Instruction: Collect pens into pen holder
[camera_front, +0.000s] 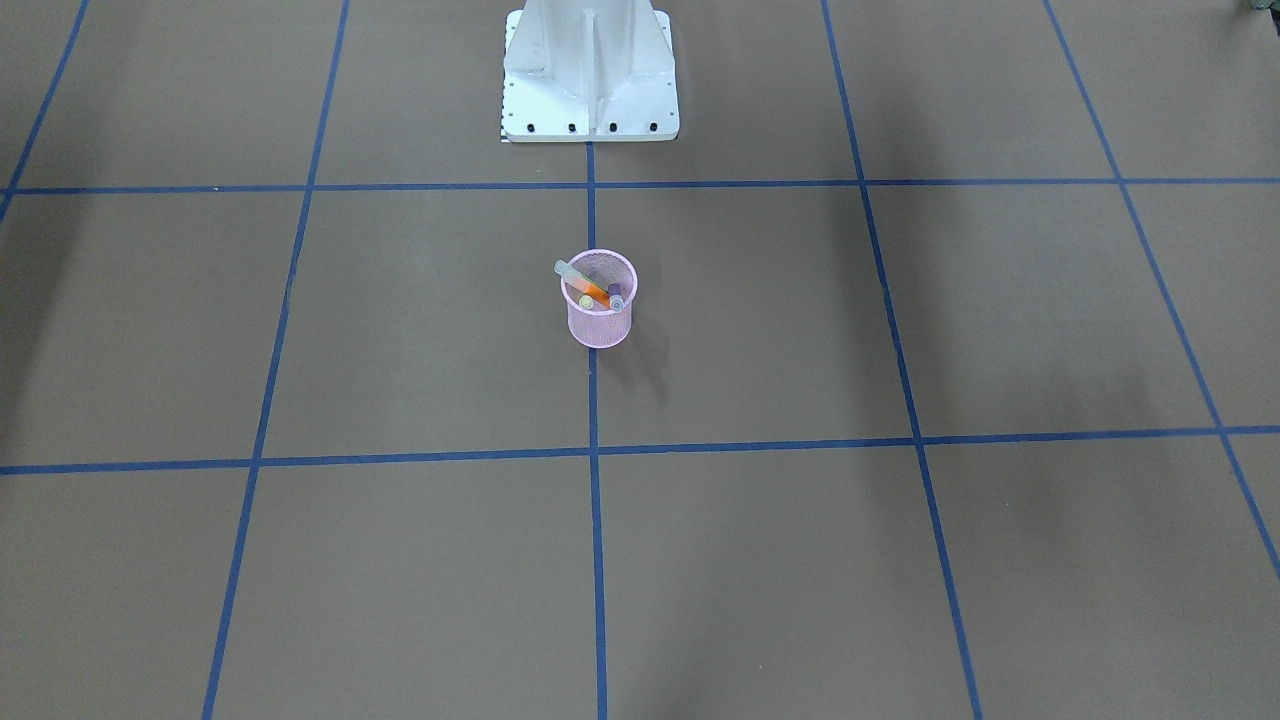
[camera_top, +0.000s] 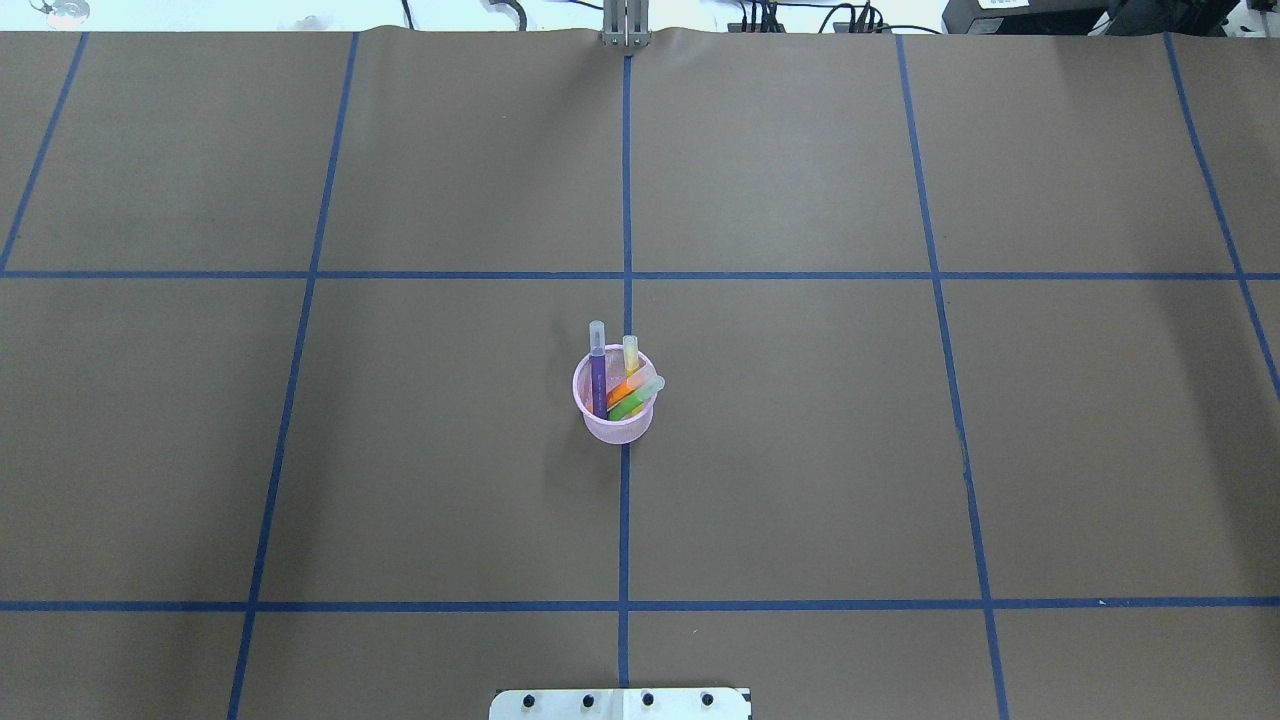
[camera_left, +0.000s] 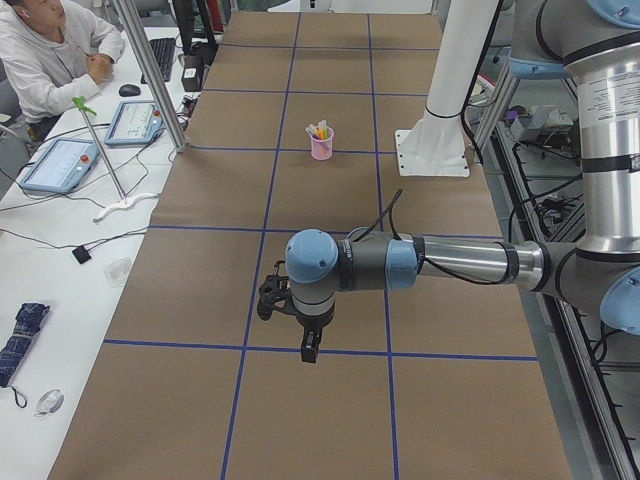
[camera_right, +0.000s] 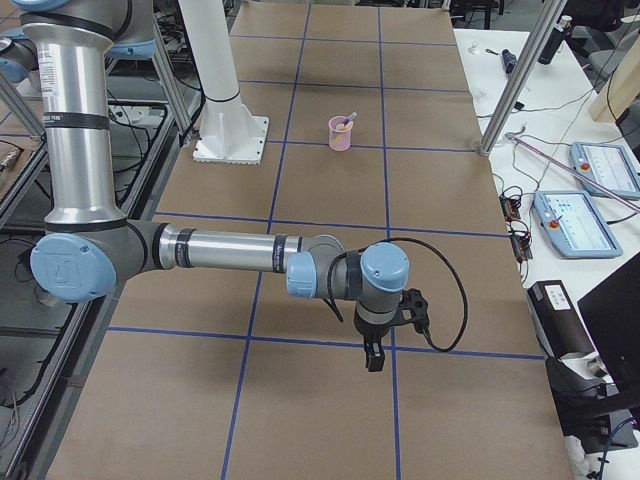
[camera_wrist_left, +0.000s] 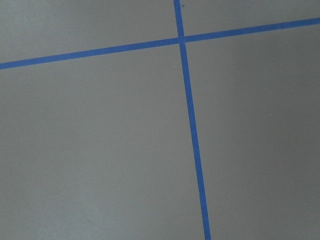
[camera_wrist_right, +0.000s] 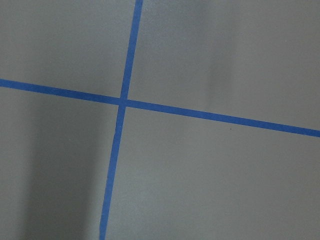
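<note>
Four pens are held inside the pen holder (camera_top: 617, 428): purple pen (camera_top: 598, 380) stands nearly upright at the side toward the robot's L, while orange pen (camera_top: 622, 391) and green pen (camera_top: 630, 406) are leaned side by side toward the robot's R, with yellow pen by them. All the pale cap ends are seen sticking up past the rim. The pink mesh cup is stood upright on the table (camera_top: 800, 450), right on the ctr blue tape line (camera_top: 624, 520), in front of the white robot base (camera_front: 590, 80) and well apart from it.

Both arms are parked far from the cup, toward opposite table ends. Left gripper (camera_left: 310, 350) is hung pointing down over the brown cover near a tape crossing; it is shown only in the left side view, so whether the jaws are apart or closed can't be told. Same for right gripper (camera_right: 373, 358), seen only in the right side view, pointing down by a tape crossing; state can't be told. Nothing but cover and tape is shown by either wrist cam.

A seated person (camera_left: 45, 55) is seen at the side bench w/ two tablet-like control pendants (camera_left: 60, 165).
</note>
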